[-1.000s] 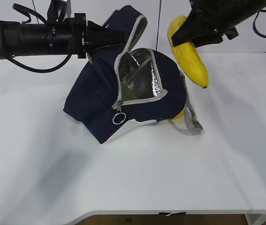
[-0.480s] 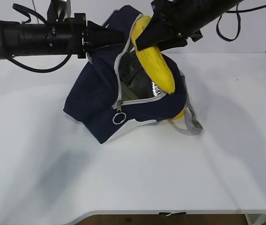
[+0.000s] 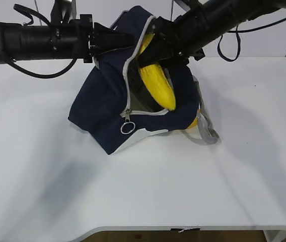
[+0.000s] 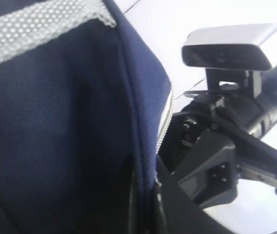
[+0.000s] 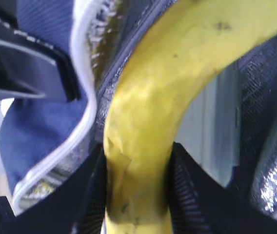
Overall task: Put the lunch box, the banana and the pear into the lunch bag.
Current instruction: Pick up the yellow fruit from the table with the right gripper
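The navy lunch bag (image 3: 108,111) lies tipped on the white table with its zipper mouth open toward me. My left gripper (image 3: 125,41) is shut on the bag's upper rim, and navy fabric (image 4: 55,122) fills its wrist view, pinched between the jaws (image 4: 143,204). My right gripper (image 3: 155,48) is shut on the yellow banana (image 3: 158,85), which hangs tip-down inside the bag's mouth. In the right wrist view the banana (image 5: 148,97) runs between both black fingers (image 5: 92,195), with foil lining around it. A pale greenish surface (image 5: 211,131) deep in the bag looks like the lunch box. The pear (image 3: 194,122) shows only as a yellow patch behind the bag's right corner.
The zipper's metal ring pull (image 3: 128,127) hangs at the bag's front. A grey webbing handle (image 3: 206,133) trails on the table at the bag's right. The white table (image 3: 143,191) stretches to its front edge. The right arm's camera (image 4: 226,46) sits close to the bag's rim.
My right gripper has carried the banana left and down, from above the table right of the bag into the bag's open mouth. The left arm and bag have stayed put.
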`<state>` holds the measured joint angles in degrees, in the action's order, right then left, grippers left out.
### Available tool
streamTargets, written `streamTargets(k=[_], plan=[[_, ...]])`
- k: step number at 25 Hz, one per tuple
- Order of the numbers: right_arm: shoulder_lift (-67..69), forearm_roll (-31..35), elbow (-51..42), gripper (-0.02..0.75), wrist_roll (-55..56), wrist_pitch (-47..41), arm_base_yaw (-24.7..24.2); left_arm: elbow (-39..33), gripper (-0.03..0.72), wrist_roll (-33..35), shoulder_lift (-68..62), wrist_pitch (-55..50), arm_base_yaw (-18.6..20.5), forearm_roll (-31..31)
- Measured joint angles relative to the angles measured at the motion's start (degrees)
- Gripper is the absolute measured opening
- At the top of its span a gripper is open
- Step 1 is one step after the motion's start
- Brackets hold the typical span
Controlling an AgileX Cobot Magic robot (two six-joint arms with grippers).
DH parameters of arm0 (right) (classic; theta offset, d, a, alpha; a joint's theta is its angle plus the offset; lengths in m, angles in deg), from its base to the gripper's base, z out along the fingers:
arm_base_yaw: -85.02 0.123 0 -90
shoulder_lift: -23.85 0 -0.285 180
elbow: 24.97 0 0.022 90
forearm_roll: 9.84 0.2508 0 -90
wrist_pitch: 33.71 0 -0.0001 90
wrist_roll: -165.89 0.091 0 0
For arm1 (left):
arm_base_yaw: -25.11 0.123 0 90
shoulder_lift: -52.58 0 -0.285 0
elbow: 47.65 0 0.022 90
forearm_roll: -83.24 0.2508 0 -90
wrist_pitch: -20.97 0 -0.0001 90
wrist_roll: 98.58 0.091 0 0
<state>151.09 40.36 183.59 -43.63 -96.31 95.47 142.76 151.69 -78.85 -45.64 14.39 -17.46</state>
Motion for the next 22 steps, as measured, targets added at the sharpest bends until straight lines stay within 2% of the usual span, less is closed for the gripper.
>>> streamTargets(k=[16,20,22], plan=[[2.5,5.5,0.0,0.287,-4.6,5.7,2.0,0.0,-0.001,0.0,0.1,0.0,0.0,0.0],[2.6,6.7,0.0,0.335,-6.3,6.0,2.0,0.0,-0.001,0.0,0.2,-0.1,0.0,-0.2],[2.6,6.7,0.0,0.384,-6.5,5.9,2.0,0.0,-0.001,0.0,0.2,-0.3,0.0,-0.2]])
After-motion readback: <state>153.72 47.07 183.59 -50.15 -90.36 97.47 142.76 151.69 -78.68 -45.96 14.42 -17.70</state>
